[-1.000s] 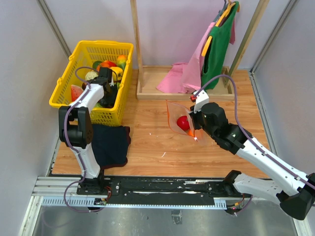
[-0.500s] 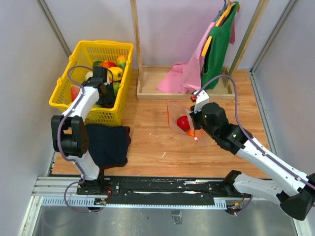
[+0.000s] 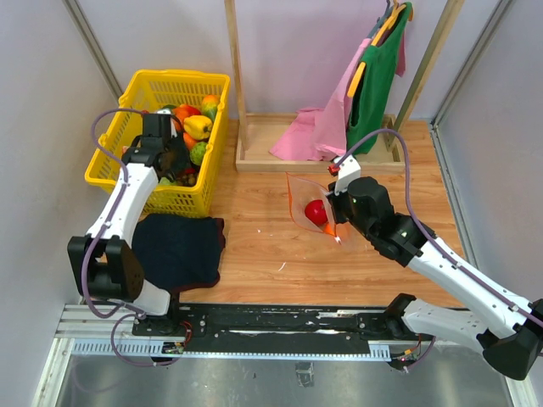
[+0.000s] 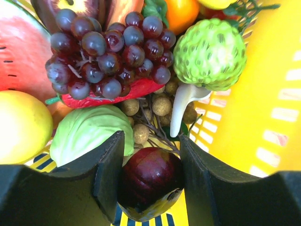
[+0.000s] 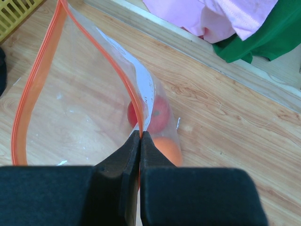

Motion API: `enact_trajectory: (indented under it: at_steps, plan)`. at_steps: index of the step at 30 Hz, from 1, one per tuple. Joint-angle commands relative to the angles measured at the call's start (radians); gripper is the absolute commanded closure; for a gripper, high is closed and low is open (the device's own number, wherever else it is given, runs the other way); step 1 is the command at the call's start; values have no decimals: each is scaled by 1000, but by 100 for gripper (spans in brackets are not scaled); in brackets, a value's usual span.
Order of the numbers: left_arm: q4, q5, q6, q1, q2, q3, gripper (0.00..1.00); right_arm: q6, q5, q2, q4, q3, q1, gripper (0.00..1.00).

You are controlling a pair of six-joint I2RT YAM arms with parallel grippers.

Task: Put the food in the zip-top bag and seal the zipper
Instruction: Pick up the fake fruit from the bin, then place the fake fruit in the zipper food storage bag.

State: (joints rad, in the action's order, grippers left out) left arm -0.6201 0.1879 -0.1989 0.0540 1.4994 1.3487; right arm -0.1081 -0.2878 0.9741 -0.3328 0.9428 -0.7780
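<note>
My left gripper [image 4: 151, 155] is rising above the food in the yellow basket [image 4: 263, 94], shut on a dark red fruit [image 4: 150, 176] with a yellowish underside. Below it lie purple grapes [image 4: 108, 52], a pale green cabbage [image 4: 89, 132], a bumpy green fruit [image 4: 211, 54] and a watermelon slice [image 4: 21, 52]. From above, the left gripper [image 3: 176, 161] sits over the basket's near half. My right gripper [image 5: 140, 134] is shut on the orange zipper [image 5: 40, 80] edge of the clear zip-top bag [image 5: 80, 108], holding its mouth open. A red apple [image 5: 157, 115] and an orange [image 5: 167, 150] lie inside.
The yellow basket [image 3: 127, 174] stands at the back left, with a dark cloth [image 3: 178, 246] on the table in front of it. A wooden rack base [image 3: 254, 157] at the back carries a pink cloth [image 3: 314, 131] and hanging green garment [image 3: 377, 80]. Grey walls close both sides.
The left arm has swung its elbow out to the left while its jaws narrowed onto the dark red fruit in the basket. The right arm and bag have not moved.
</note>
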Motion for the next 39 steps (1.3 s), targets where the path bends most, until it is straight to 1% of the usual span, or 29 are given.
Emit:
enact_trajectory:
  at_steps: [1, 7, 10, 19, 24, 27, 30, 35, 39]
  plan:
    - [96, 16, -31, -4, -100, -36, 79, -21, 6, -20, 17, 1, 24, 99]
    - [183, 4, -79, -4, -223, -97, 87, -26, 20, -17, 24, 1, 23, 99]
    - [208, -33, -105, -5, -265, -117, 90, -28, 26, -16, 28, 1, 23, 99]
    - [317, -359, -170, 0, -393, -183, 94, -33, 43, -15, 37, 1, 25, 99]
    - [407, -484, -230, 35, -481, -250, 95, -34, 58, -27, 59, -7, 23, 99]
    - [482, -540, -285, 78, -534, -300, 95, -40, 73, -31, 75, -12, 23, 99]
    - [569, -555, -324, 157, -577, -346, 96, -47, 86, -27, 89, -12, 23, 99]
    - [694, -548, -379, 283, -595, -408, 96, -60, 107, -23, 101, -16, 23, 99]
    - [771, -515, -388, 404, -575, -426, 96, -65, 116, -21, 107, -15, 24, 99]
